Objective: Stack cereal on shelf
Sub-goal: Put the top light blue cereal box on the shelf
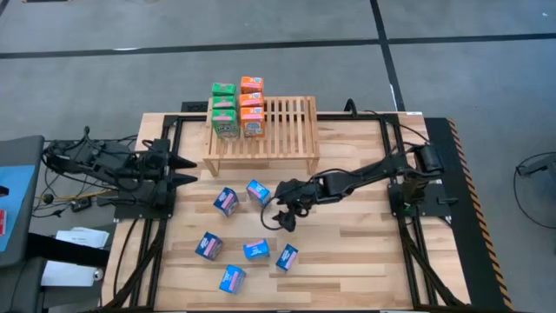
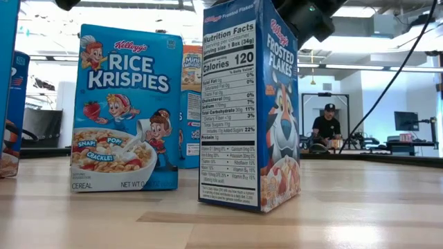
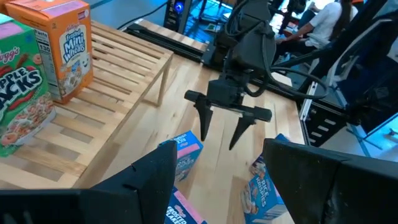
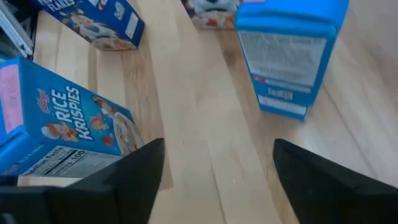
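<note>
The light-wood shelf [image 1: 269, 129] stands at the table's far middle, with green and orange cereal boxes [image 1: 236, 109] upright on its left part. Several small blue cereal boxes [image 1: 255, 250] are scattered on the table in front of it, and two of them [image 2: 124, 111] [image 2: 252, 111] stand upright in the low view. My right gripper [image 1: 280, 219] hovers open above the table among the blue boxes, with only bare wood between its fingers [image 4: 217, 180]. My left gripper [image 1: 193, 171] waits open at the table's left side, facing the shelf's left end.
A blue box [image 1: 258, 191] lies just on the far side of my right gripper, and others [image 1: 287, 257] lie nearer the front edge. The shelf's right part [image 1: 295, 122] is bare slats. A person [image 2: 325, 124] sits in the room far behind the table.
</note>
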